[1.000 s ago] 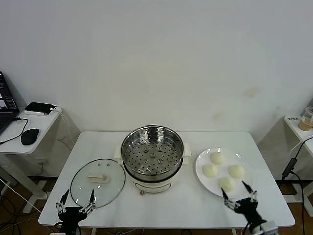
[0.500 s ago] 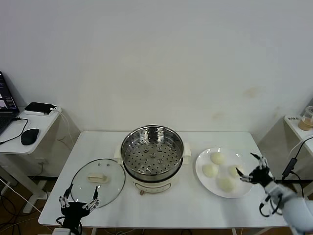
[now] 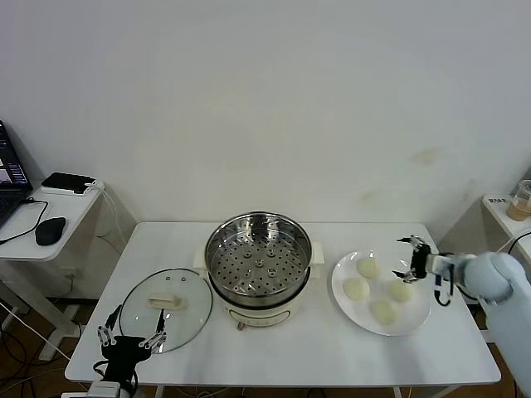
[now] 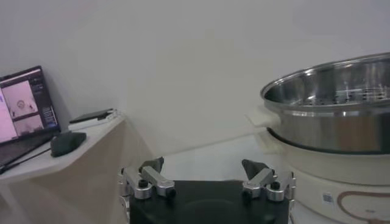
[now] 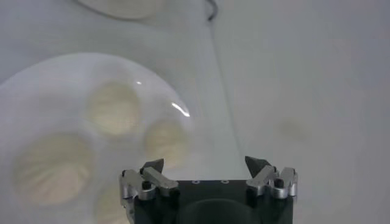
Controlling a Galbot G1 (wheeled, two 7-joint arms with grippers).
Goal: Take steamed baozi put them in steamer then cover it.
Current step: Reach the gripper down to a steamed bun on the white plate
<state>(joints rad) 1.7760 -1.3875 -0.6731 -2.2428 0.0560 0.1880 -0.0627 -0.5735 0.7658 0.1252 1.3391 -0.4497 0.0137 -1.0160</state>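
Note:
Four off-white baozi (image 3: pixel 367 268) (image 3: pixel 356 288) (image 3: pixel 401 291) lie on a white plate (image 3: pixel 348 307) at the table's right. The steel steamer (image 3: pixel 258 259) stands empty on its cream pot base in the middle. The glass cover (image 3: pixel 165 308) with a cream handle lies flat to its left. My right gripper (image 3: pixel 411 259) is open and empty, above the plate's far right edge beside the baozi (image 5: pixel 113 108). My left gripper (image 3: pixel 130 341) is open and empty, high over the table's front left edge near the cover. The steamer also shows in the left wrist view (image 4: pixel 332 100).
A side table at the far left holds a laptop (image 3: pixel 10 178), a mouse (image 3: pixel 50 230) and a black box (image 3: pixel 68 182). Another small table with a cup (image 3: pixel 522 201) stands at the far right. A white wall is behind.
My right gripper has moved from the front right edge back over the plate's right side. My left gripper has risen a little.

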